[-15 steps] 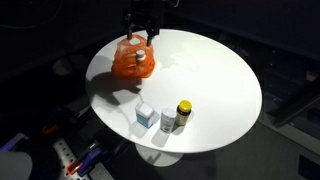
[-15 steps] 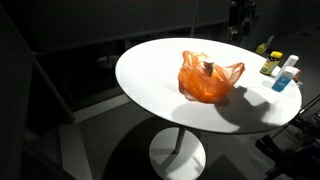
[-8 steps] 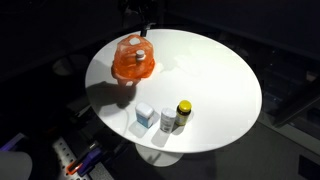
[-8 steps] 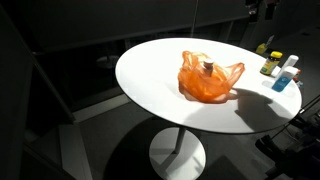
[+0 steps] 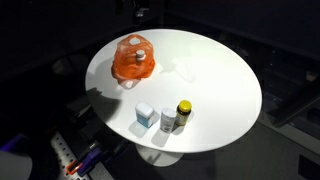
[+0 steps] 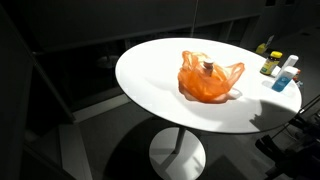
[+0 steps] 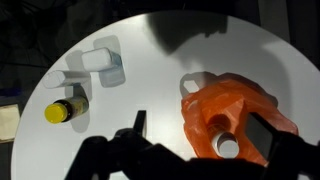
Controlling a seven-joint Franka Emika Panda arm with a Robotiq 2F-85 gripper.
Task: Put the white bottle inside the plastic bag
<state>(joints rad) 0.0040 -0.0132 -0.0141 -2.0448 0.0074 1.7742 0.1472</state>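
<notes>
The white bottle [image 7: 228,147] is sitting inside the orange plastic bag [image 7: 235,110]. From the wrist view you look straight down on its pale round top poking out of the crumpled plastic. In both exterior views the bag [image 5: 132,62] [image 6: 209,80] sits slumped on the round white table [image 5: 220,80], fairly near the rim, with the bottle [image 5: 141,57] upright in the middle of it.

The gripper [image 7: 198,120] is wide open, its two dark fingers [image 7: 140,122] spread apart with nothing pinched between them. It hangs in the air above the bag and touches neither bag nor bottle.

Over on another part of the tabletop, well apart from the bag, there's a small cluster of stuff: a yellow-capped bottle [image 5: 183,113] standing upright, a small white container [image 5: 168,121] just beside it, and a white box [image 5: 146,114] next to that. The wrist view catches the yellow cap [image 7: 63,111] too. The room around the table is pretty dark, so I can't make out much else.
</notes>
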